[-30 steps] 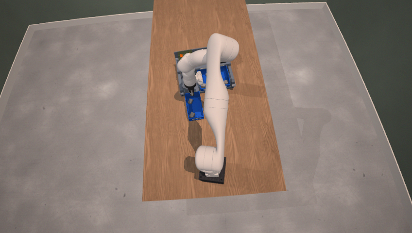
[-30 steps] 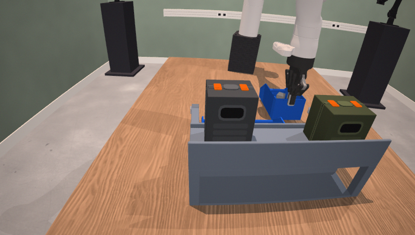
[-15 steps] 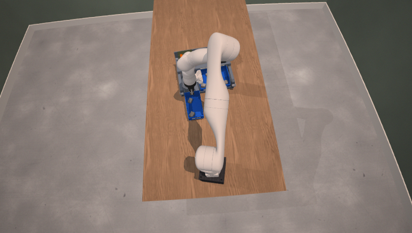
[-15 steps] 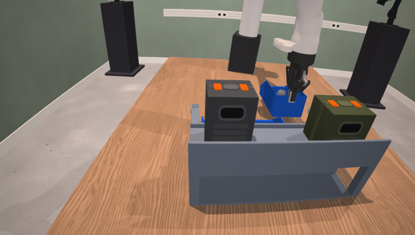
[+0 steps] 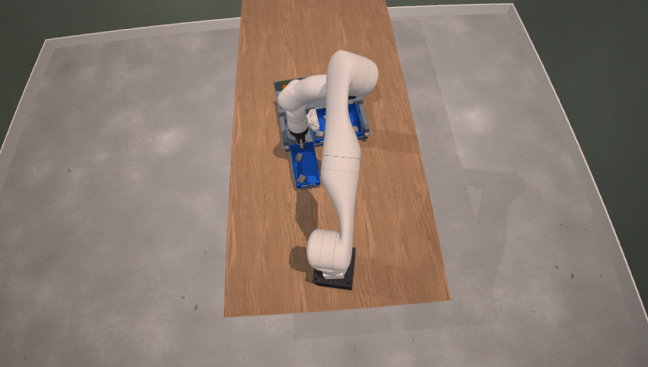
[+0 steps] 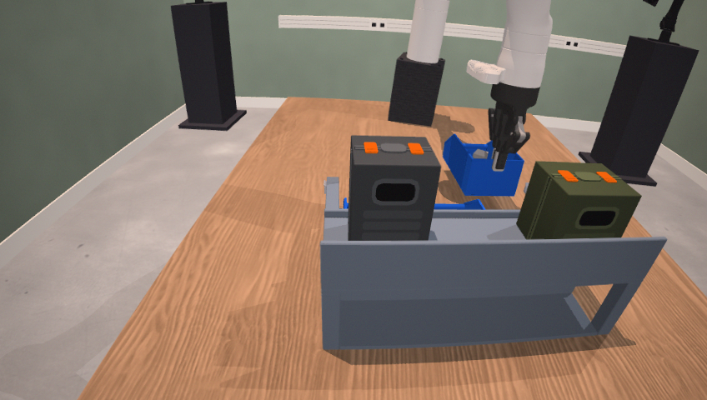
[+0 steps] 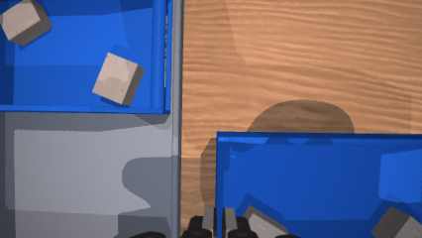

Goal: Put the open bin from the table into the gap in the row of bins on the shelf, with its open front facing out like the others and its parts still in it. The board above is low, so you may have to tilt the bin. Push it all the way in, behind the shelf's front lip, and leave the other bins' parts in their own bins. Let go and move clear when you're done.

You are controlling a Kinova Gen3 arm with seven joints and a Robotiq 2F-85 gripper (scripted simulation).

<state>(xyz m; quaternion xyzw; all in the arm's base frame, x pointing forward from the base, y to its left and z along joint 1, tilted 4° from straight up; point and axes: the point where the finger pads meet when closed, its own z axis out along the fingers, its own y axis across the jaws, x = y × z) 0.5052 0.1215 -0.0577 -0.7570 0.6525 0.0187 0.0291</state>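
Observation:
The open blue bin (image 5: 305, 166) is in front of the left end of the grey shelf (image 6: 471, 277), its shadow on the table beneath it. It also shows in the exterior view (image 6: 478, 171) and the wrist view (image 7: 317, 183). Grey parts (image 7: 260, 223) lie inside it. My gripper (image 7: 218, 223) is shut on the bin's wall at the end nearest the shelf; it also shows in the top and exterior views (image 5: 299, 144) (image 6: 498, 163). The bare grey shelf floor of the gap (image 7: 74, 169) lies beside a shelved blue bin (image 7: 79, 55) holding a block (image 7: 118, 79).
A dark grey case (image 6: 392, 188) and an olive case (image 6: 578, 205) stand on the shelf's top board. Other blue bins (image 5: 338, 120) sit in the shelf under my arm. Black pillars (image 6: 205, 64) (image 6: 639, 103) stand beside the table.

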